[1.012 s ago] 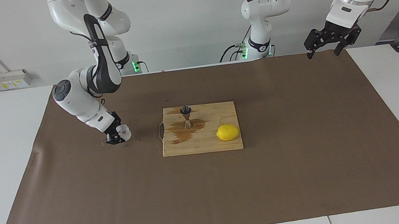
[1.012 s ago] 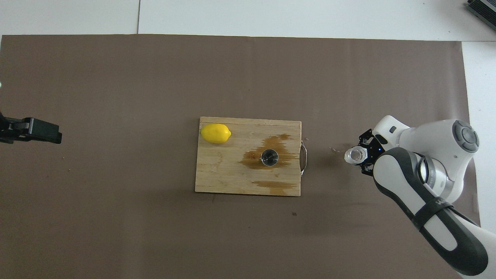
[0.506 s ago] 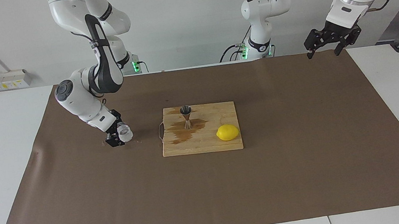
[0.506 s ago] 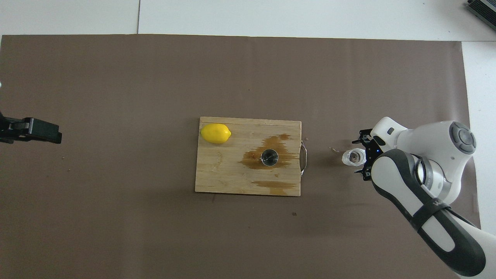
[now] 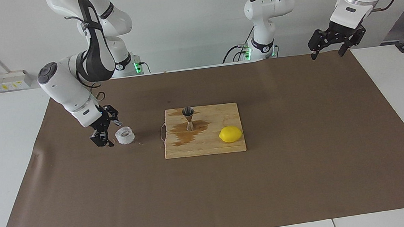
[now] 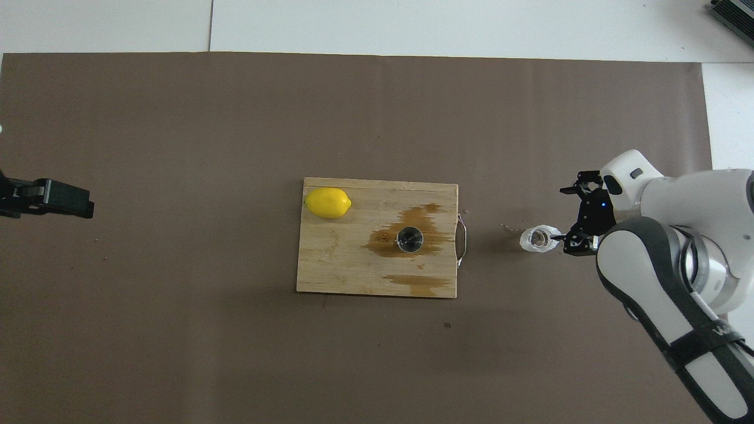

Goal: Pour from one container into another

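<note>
translucent plastic cup (image 5: pixel 124 135) stands free beside right end effector (image 5: pixel 105 130), fingers apart; left end effector (image 5: pixel 327 50) waits, apart.

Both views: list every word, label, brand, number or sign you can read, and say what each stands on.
No text can be read in either view.
Yellow-marked sticker on the white wall box at the table's edge: too small to read.
Pale lettering on the right arm's dark band: cut off and too blurred to read.
Cutting board, jigger, plastic cup, lemon, brown mat: no print visible.
</note>
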Controlling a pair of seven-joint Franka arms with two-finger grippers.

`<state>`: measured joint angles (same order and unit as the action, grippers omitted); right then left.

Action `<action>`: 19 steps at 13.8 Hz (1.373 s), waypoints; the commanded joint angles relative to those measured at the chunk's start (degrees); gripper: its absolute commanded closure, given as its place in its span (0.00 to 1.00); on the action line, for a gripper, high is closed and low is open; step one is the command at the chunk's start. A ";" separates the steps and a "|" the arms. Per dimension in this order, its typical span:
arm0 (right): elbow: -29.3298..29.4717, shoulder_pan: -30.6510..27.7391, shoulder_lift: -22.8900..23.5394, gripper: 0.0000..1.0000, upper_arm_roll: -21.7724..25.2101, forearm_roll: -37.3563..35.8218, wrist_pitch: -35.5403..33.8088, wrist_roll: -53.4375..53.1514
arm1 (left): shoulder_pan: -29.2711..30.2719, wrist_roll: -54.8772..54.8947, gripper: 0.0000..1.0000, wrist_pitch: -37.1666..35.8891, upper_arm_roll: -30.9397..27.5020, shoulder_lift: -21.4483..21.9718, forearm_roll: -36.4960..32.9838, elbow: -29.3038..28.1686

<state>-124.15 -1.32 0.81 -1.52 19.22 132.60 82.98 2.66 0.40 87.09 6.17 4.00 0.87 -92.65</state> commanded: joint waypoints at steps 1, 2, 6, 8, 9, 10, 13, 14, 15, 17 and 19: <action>6.88 -0.88 -0.11 0.00 -0.51 0.55 -3.12 -8.32 | 0.59 0.91 0.00 -0.16 0.16 1.71 0.01 -1.75; 9.43 -0.79 -0.11 0.00 -0.42 0.21 -5.66 -12.97 | 0.59 0.91 0.00 -0.16 0.16 1.71 0.01 -1.75; 16.65 -0.27 -0.02 0.00 -0.51 -7.42 -6.56 -36.85 | 0.59 0.83 0.00 -0.16 0.16 1.71 0.01 -1.75; 19.20 -0.09 -0.29 0.00 -0.59 -12.43 -8.83 -52.05 | 0.59 0.91 0.00 -0.16 0.16 1.71 0.01 -1.75; 20.95 -0.18 -0.20 0.00 -0.59 -14.11 -11.72 -58.30 | 0.59 0.91 0.00 -0.16 0.16 1.71 0.01 -1.75; 22.45 -0.18 -0.20 0.00 -0.59 -14.82 -14.62 -64.28 | 0.59 0.91 0.00 -0.16 0.16 1.71 0.01 -1.75; 27.28 -0.09 -0.20 0.00 -0.68 -18.42 -22.53 -84.51 | 0.59 0.91 0.00 -0.16 0.16 1.71 0.01 -1.75; 29.12 0.08 -0.11 0.00 -1.03 -20.69 -25.25 -88.21 | 0.59 0.91 0.00 -0.16 0.16 1.71 0.01 -1.75; 30.62 0.78 0.06 0.00 -1.12 -22.98 -27.98 -91.03 | 0.59 0.91 0.00 -0.16 0.16 1.71 0.01 -1.75; 31.51 2.37 -0.20 0.00 -1.12 -24.23 -30.98 -96.48 | 0.59 0.83 0.00 -0.16 0.16 1.71 0.01 -1.74; 33.53 2.37 -0.29 0.00 -1.30 -23.36 -37.72 -97.48 | 0.59 0.91 0.00 -0.16 0.16 1.71 0.01 -1.75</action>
<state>-93.20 1.20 -0.07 -2.45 -3.58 100.11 -12.41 2.66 0.41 87.08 6.17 4.00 0.87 -92.65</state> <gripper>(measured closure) 0.000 0.000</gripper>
